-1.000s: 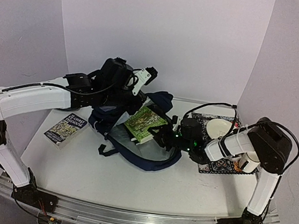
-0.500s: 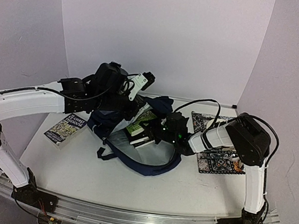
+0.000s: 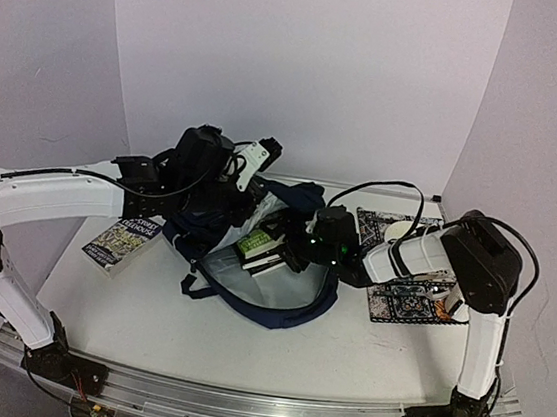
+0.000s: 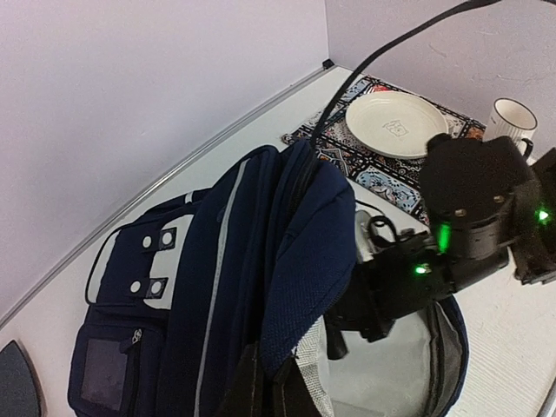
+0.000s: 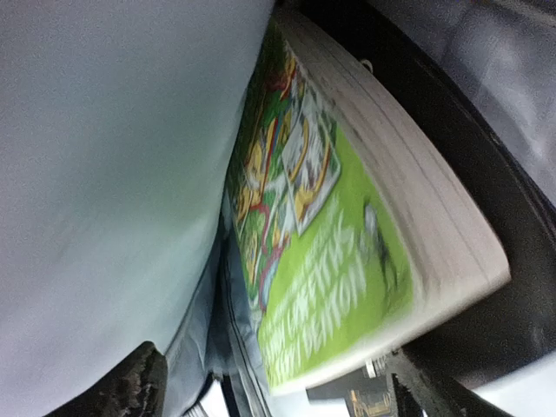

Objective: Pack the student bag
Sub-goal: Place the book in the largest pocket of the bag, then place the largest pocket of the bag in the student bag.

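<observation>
- Right wrist: blurred; right hand [image 5: 278, 391] spread wide, book [image 5: 330, 261] between fingers, contact unclear.
- Left wrist: left hand [image 4: 261, 395] cropped at bottom, pinched on bag [image 4: 217, 287] rim.

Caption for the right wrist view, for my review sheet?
Green book resting in the student bag, right end effector open near it.
</observation>
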`<act>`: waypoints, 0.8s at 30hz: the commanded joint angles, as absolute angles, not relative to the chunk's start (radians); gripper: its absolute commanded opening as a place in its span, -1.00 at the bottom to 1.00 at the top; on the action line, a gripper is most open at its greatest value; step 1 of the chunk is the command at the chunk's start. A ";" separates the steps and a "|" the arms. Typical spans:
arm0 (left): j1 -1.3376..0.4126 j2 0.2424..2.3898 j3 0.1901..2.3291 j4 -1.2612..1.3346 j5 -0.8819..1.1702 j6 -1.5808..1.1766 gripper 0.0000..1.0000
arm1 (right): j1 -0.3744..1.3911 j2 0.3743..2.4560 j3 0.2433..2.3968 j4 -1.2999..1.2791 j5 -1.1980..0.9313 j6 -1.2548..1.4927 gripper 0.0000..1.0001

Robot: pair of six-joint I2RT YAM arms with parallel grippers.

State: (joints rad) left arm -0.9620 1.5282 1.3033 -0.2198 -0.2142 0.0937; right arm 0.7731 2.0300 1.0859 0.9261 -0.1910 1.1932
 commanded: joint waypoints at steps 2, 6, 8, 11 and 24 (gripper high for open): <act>-0.890 1.552 1.280 -0.099 -0.206 0.053 -1.00 | 0.780 1.862 0.977 0.898 -0.219 1.095 0.80; -0.850 1.601 1.259 -0.080 -0.165 0.041 -1.00 | 0.780 1.785 0.859 0.885 -0.189 1.051 0.83; -0.847 1.627 1.253 -0.081 -0.155 0.032 -1.00 | 0.779 1.739 0.806 0.873 -0.171 1.023 0.85; -0.847 1.641 1.225 -0.079 -0.104 0.010 -0.95 | 0.781 1.661 0.730 0.845 -0.161 0.971 0.88; -0.797 1.491 1.126 -0.154 -0.095 -0.103 0.54 | 0.779 1.204 0.659 0.388 0.026 0.675 0.96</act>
